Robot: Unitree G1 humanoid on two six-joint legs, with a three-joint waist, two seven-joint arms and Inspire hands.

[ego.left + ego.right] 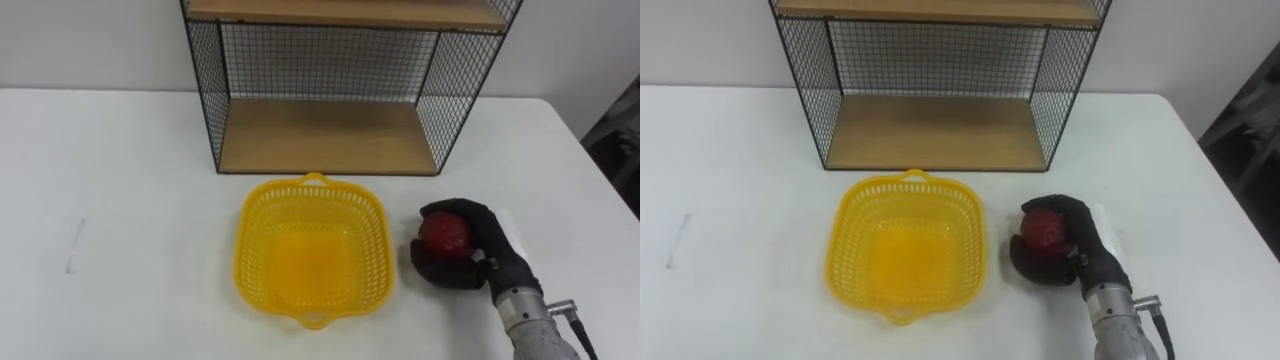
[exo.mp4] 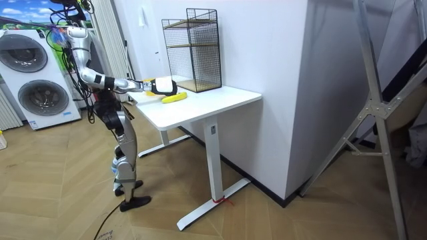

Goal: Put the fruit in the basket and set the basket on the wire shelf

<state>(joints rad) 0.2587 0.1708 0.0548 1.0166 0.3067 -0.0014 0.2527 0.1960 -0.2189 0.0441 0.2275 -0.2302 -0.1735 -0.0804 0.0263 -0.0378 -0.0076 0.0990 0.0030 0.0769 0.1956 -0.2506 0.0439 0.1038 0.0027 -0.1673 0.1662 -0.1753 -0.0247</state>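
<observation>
Black right hand [image 1: 470, 250] clenched round a round red fruit [image 1: 444, 233], just right of an empty yellow plastic lattice basket [image 1: 260, 240] on a white surface [image 1: 120, 200].

Fingers wrapped over the fruit, held low near the surface, not yet in the basket. Black wire shelf with wooden boards [image 1: 330, 140] at the far side, just behind the basket. Possible trouble: smooth fruit slipping from a shallow hold and rolling towards the right edge; a low carry catching the light basket's rim and shoving it left.

Right hand [image 1: 1065, 250] curled round red fruit [image 1: 1043, 229], beside yellow basket [image 1: 907, 250], wire shelf [image 1: 935, 85] behind
</observation>
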